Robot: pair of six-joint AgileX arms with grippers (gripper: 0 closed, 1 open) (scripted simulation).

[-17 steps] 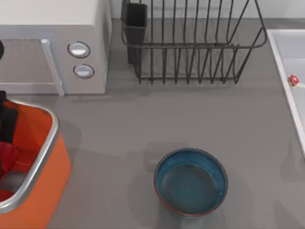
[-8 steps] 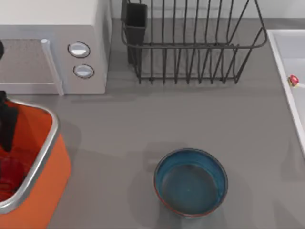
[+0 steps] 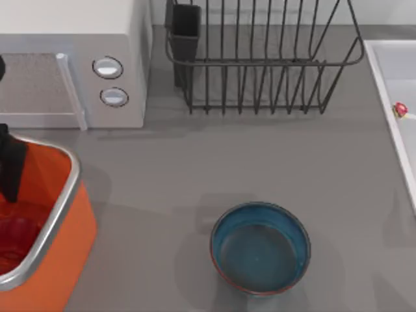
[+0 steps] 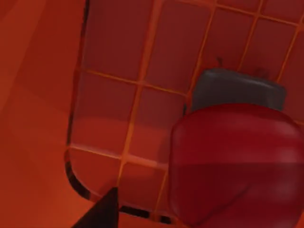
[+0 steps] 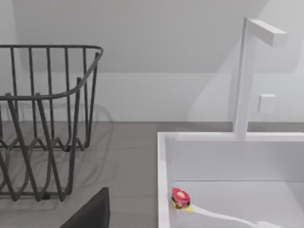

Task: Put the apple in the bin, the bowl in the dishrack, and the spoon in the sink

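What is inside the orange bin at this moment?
The apple lies inside the bin, on its gridded floor, with the left gripper above it. The bin's near wall hides part of the floor.

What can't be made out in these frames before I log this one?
- Left tool: in the top view it is cut off by the left edge over the bin; whether it is open cannot be told.
- Apple: so close in the left wrist view that the frame edge crops it.
- Spoon: too small to show its shape; the sink runs off the top view's right edge.
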